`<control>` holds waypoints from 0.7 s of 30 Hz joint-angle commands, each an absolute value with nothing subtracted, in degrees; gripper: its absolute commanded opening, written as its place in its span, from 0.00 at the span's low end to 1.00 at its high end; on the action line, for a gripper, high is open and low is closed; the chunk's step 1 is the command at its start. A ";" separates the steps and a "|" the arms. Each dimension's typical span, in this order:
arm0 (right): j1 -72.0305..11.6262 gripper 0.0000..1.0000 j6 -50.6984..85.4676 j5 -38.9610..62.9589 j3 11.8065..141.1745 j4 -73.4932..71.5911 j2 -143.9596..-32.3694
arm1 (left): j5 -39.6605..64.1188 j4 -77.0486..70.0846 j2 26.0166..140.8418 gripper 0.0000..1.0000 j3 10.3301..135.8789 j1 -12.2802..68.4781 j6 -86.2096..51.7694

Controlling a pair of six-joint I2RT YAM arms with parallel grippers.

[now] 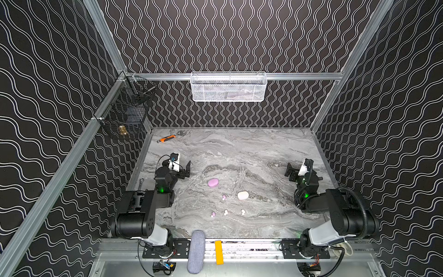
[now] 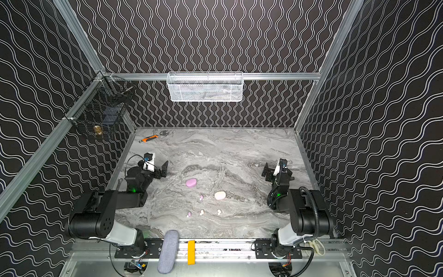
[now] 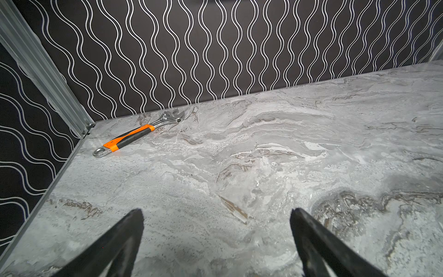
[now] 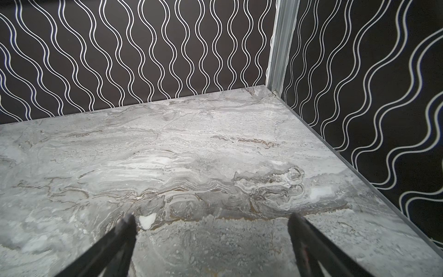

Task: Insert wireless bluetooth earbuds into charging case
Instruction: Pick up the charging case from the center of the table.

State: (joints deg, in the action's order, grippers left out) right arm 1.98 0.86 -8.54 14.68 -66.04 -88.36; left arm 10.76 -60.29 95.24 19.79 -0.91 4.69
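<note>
Four tiny round earbuds (image 1: 225,212), two lilac, two cream, near the cream case (image 1: 242,195); left gripper (image 1: 187,170), right gripper (image 1: 289,171) spread wide.

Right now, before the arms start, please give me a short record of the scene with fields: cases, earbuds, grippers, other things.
lilac case: on the table, looks closed
cream case: on the table, looks closed
lilac earbuds: two, loose, outside the cases
cream earbuds: two, loose, outside the cases
left gripper: open, empty
right gripper: open, empty
wrench: far left corner

Lab robot cell: aluminium frame (image 1: 299,76)
</note>
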 commanded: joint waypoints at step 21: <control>1.93 1.00 1.23 -9.05 14.88 -68.27 -88.42 | 10.98 -61.09 95.27 0.99 20.12 -0.97 4.93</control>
State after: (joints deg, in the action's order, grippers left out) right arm 1.98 0.86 -8.54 14.68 -66.04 -88.36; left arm 10.76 -60.29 95.24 19.79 -0.91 4.69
